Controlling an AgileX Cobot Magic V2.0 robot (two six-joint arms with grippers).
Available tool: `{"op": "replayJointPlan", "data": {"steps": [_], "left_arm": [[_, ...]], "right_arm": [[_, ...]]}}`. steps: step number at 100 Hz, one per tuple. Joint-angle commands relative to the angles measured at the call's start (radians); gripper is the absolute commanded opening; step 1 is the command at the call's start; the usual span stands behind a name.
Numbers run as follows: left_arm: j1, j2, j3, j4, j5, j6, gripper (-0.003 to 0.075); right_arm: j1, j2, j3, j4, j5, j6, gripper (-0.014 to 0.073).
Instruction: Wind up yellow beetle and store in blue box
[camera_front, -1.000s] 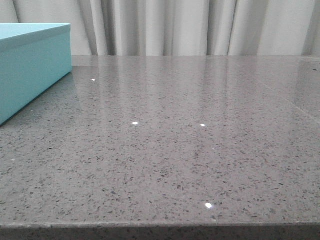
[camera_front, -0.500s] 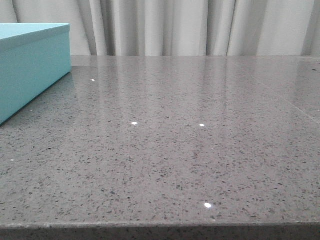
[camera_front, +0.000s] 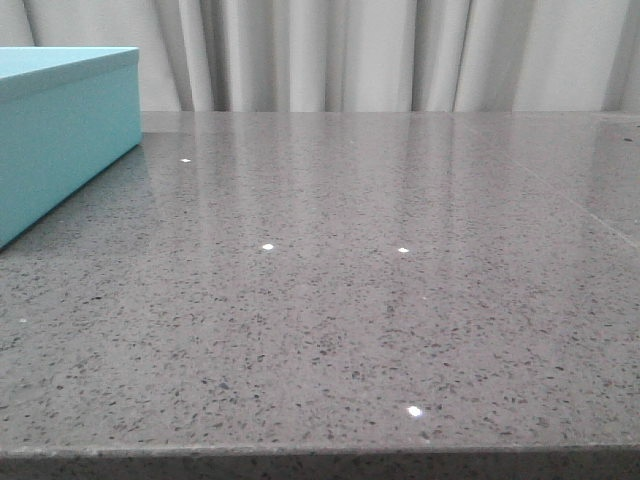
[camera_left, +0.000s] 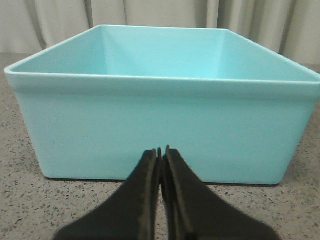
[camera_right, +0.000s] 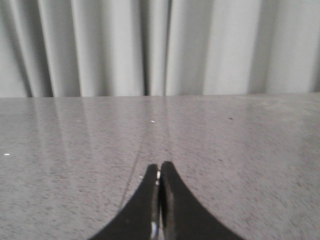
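Observation:
The blue box (camera_front: 60, 130) stands at the table's far left in the front view, only one corner of it showing. In the left wrist view the blue box (camera_left: 165, 130) fills most of the frame, open at the top, its inside bare as far as I see. My left gripper (camera_left: 160, 151) is shut and empty, low over the table just before the box's near wall. My right gripper (camera_right: 159, 167) is shut with nothing in it, low over bare table. The yellow beetle is out of view in every frame. Neither arm shows in the front view.
The speckled grey stone table (camera_front: 350, 300) stretches across the front view to a near edge at the bottom. Pale pleated curtains (camera_front: 350, 55) hang behind its far edge. A seam line (camera_right: 135, 165) runs over the table surface ahead of the right gripper.
The box's corner sits in the same place on the table as a second ago. My right gripper has moved down and sideways and has turned.

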Motion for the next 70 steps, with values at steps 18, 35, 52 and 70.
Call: {"op": "replayJointPlan", "data": {"steps": [18, 35, 52, 70], "left_arm": [[0.002, -0.032, 0.021, -0.010, -0.074, 0.000, -0.0019], [0.002, -0.032, 0.021, -0.010, -0.074, 0.000, -0.0019], [0.002, -0.032, 0.021, -0.010, -0.074, 0.000, -0.0019], [0.002, -0.032, 0.021, -0.010, -0.074, 0.000, -0.0019]], "right_arm": [[-0.072, -0.089, 0.014, 0.013, -0.024, -0.011, -0.0067], [-0.074, -0.087, 0.014, 0.013, 0.058, -0.013, -0.0067], [-0.074, -0.087, 0.014, 0.013, 0.102, -0.013, -0.0067], [-0.074, -0.087, 0.014, 0.013, 0.102, -0.013, -0.0067]]}}
